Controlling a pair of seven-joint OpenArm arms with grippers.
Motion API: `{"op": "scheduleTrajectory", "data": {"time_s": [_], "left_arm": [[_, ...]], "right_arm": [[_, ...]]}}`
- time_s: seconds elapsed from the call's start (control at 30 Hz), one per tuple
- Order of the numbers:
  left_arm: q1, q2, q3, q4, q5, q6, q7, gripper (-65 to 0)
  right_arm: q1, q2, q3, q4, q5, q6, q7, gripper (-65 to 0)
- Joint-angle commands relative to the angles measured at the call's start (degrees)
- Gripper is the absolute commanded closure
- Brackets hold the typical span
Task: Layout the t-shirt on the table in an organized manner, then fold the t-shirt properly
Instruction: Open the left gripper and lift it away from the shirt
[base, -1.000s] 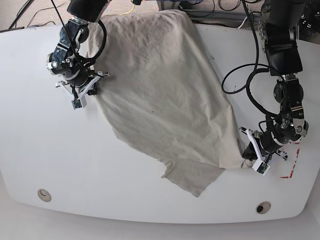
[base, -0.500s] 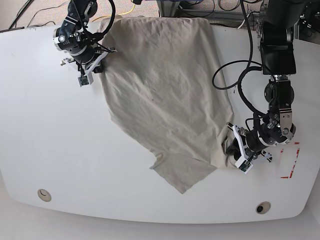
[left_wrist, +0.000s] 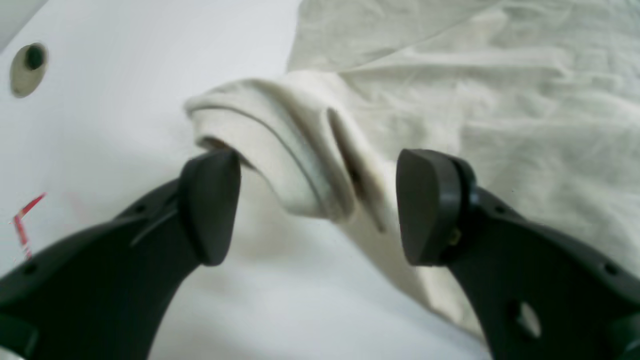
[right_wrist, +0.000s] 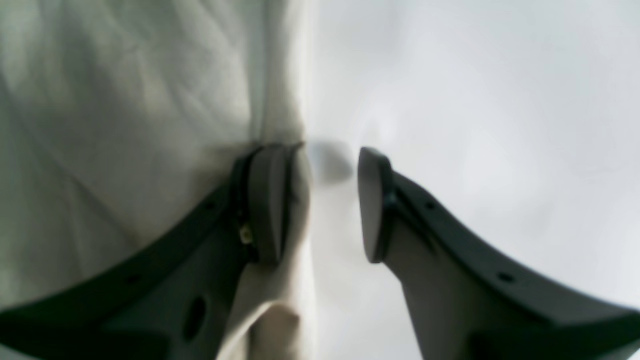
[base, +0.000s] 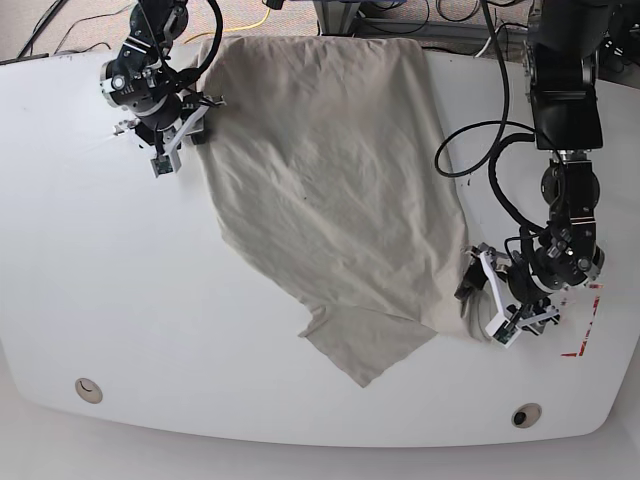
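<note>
The left gripper (base: 487, 297) hangs low near the table's (base: 300, 420) front right corner, its arm reaching down from the far edge, and its dark jaws stand wide apart (a bunched fold lies loose between them, gripped by neither). The right gripper (base: 178, 140) sits near the far left corner, angled downward, its jaws parted by a narrower gap with one pad (right_wrist: 270, 200) resting against cloth.

Robotics lab, white table (base: 60, 250) with red-outlined mark (base: 585, 325), loose cables (base: 400, 20) trailing behind it
</note>
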Motion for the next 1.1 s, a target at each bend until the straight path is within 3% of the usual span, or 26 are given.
{"op": "scheduleTrajectory", "data": {"time_s": [0.0,0.33,0.5,0.7,0.93,1.07], "left_arm": [[-2.48,-2.0,-1.23,1.14,-0.82,0.12,-0.79,-46.4],[-1.95,-3.84,-9.67,6.68,-0.9,0.12,-0.27,-46.5],[1.3,-3.67,-14.68,10.02,-2.13,0.12,4.3,-46.5],[8.24,-3.23,-16.0,14.33,-8.64,0.12,10.37,-45.8],[18.88,0.73,-16.08,20.83,-10.49,0.12,10.46,-45.8],[24.77,2.92,-16.08,23.91,-10.4,0.12,10.46,-45.8]], "right_arm": [[0.39,0.25,0.02,0.75,0.03,0.08,0.54,-24.4],[1.88,0.34,-0.24,0.57,-0.14,0.08,0.54,-24.6],[2.06,0.34,-0.42,0.57,0.03,0.08,0.54,-24.6],[3.82,0.34,-0.42,0.57,0.03,0.08,0.54,-24.6],[7.51,1.57,-0.51,0.75,-0.23,0.08,0.37,-25.2],[11.03,3.15,-1.91,0.48,-0.06,0.08,0.37,-33.8]]}}
